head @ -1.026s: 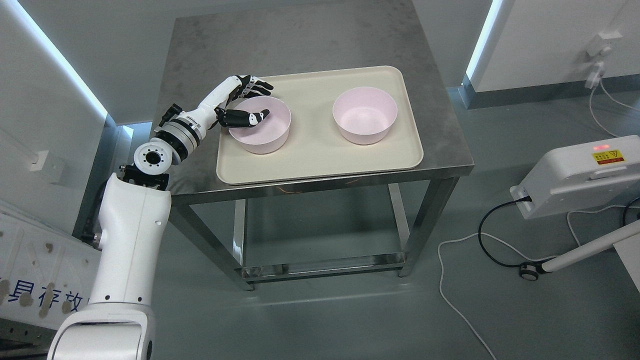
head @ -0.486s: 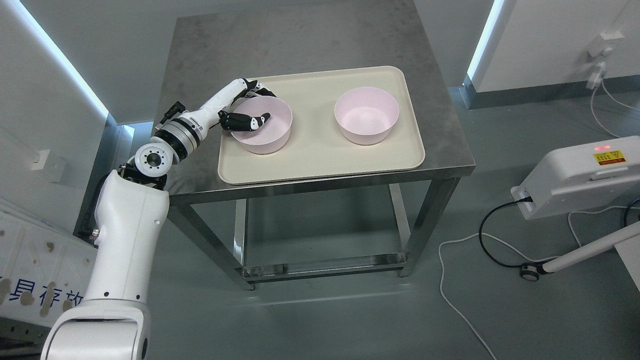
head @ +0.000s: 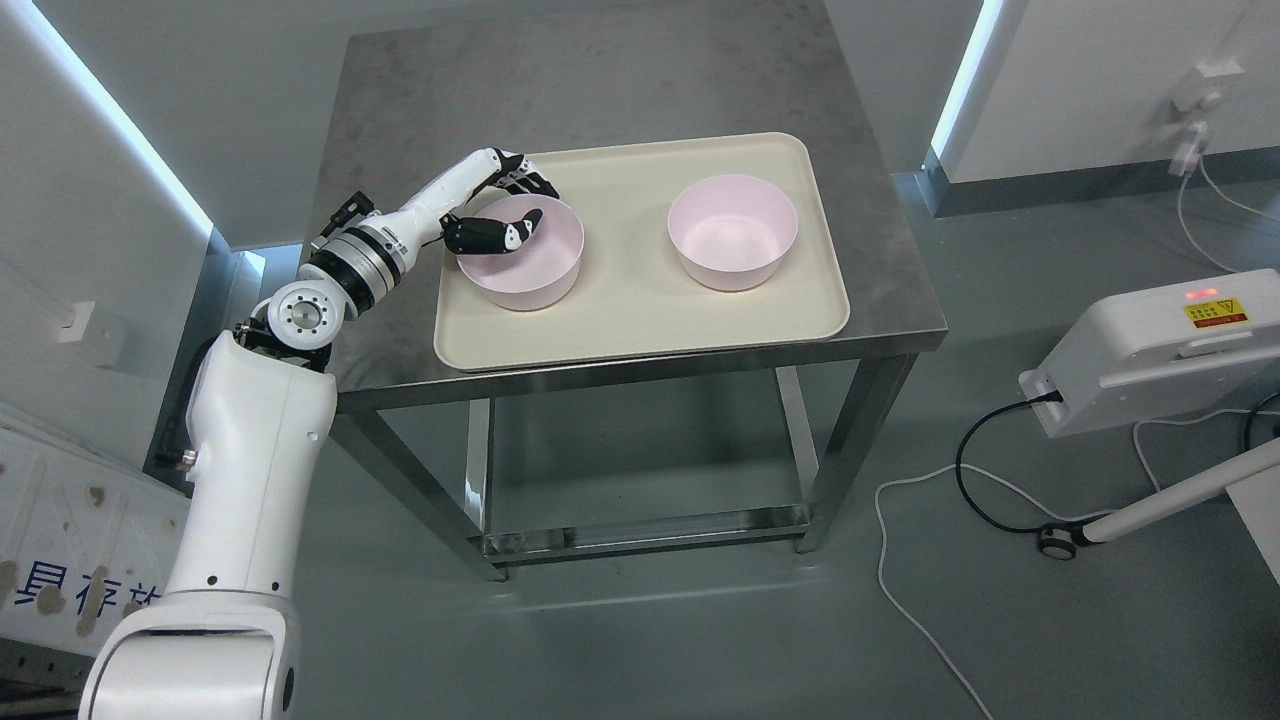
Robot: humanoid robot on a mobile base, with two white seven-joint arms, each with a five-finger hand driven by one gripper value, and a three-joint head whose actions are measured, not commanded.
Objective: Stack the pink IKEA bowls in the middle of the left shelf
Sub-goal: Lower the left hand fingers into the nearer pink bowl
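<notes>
Robot's left hand [head: 500, 205] grips one of two pink bowls.

Thumb inside, fingers [head: 530, 182] outside the rim of the left bowl [head: 522, 255]; the right bowl [head: 732, 230] sits apart on the one beige tray [head: 620, 320] atop a steel table [head: 560, 90].

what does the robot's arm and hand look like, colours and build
The left arm has glossy white shells, with a silver ringed wrist section and a round metal joint cap with bolt holes. Thin black cables run by the wrist. The left hand is white at the back, with black segmented fingers.
</notes>
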